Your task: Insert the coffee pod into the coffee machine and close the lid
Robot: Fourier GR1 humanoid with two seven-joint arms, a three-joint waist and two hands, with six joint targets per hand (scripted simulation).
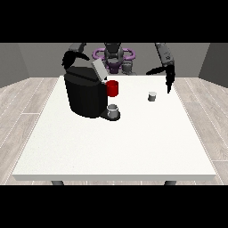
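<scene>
coffee machine [84, 95], black and bulky, stands on the white table [116, 147] toward the view's left, its grey lid [99, 70] tilted up and open at the top. a red part [112, 88] juts from its front at the right, and a small grey cup [113, 109] sits on the machine's dark base just below it. the coffee pod [152, 96], a small pale cylinder, stands upright on the table to the right of the machine, well apart from it and nearer the table's far edge.

the hand at the view's right [168, 79] hangs above the table's far right part, up and to the right of the pod and not touching it; its fingers point down, straight and spread from the thumb, holding nothing. the hand at the view's left [70, 58] shows as a dark shape behind the top of the machine, partly hidden by it; whether its fingers are curled or straight cannot be told.
</scene>
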